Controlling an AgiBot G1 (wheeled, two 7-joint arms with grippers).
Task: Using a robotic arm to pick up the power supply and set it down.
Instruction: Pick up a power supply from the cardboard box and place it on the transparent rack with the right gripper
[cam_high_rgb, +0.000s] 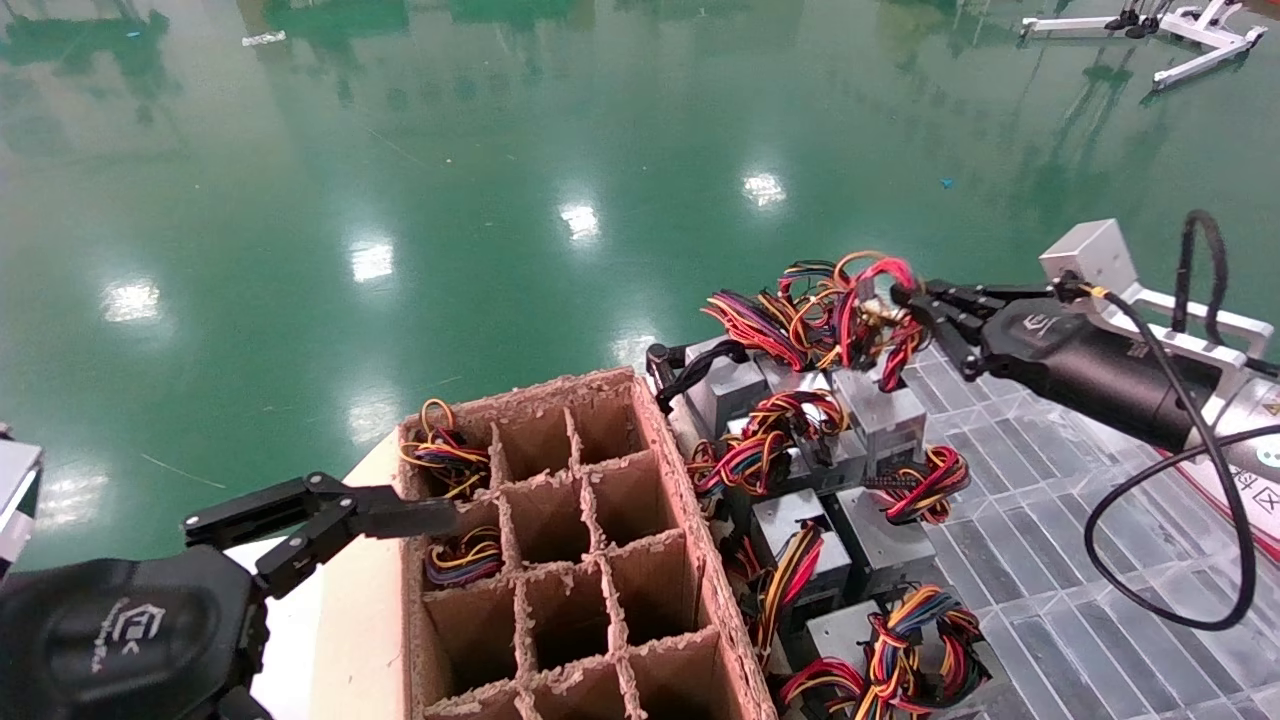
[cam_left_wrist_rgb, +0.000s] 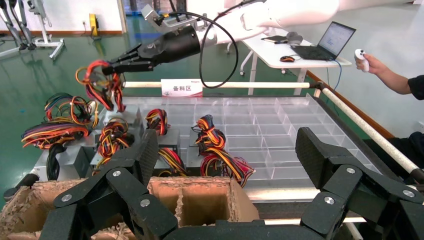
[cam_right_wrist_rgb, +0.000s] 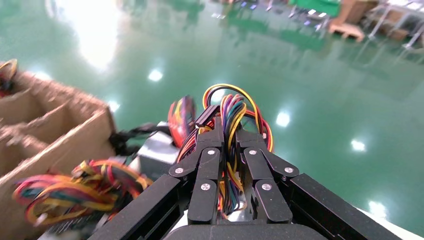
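Observation:
My right gripper (cam_high_rgb: 905, 300) (cam_right_wrist_rgb: 227, 131) is shut on the looped red, yellow, orange and black wire bundle (cam_high_rgb: 850, 295) (cam_right_wrist_rgb: 234, 107) of one power supply (cam_high_rgb: 882, 410). That grey box sits among the others just below the raised wires; I cannot tell whether it is off the pile. The left wrist view shows the same gripper (cam_left_wrist_rgb: 107, 69) pinching the bundle (cam_left_wrist_rgb: 100, 85) on the white robotic arm (cam_left_wrist_rgb: 300, 10). My left gripper (cam_high_rgb: 330, 530) (cam_left_wrist_rgb: 225, 155) is open and holds nothing, beside the left wall of the brown cardboard box (cam_high_rgb: 690, 520).
The divided cardboard box (cam_left_wrist_rgb: 200, 186) has wire bundles (cam_high_rgb: 445, 455) in two left cells. Several more power supplies (cam_high_rgb: 800, 545) lie packed on a clear divided tray (cam_high_rgb: 1050, 520) to the right. Green floor lies beyond. A person's hand (cam_left_wrist_rgb: 367, 61) and a laptop table (cam_left_wrist_rgb: 280, 52) are behind the tray.

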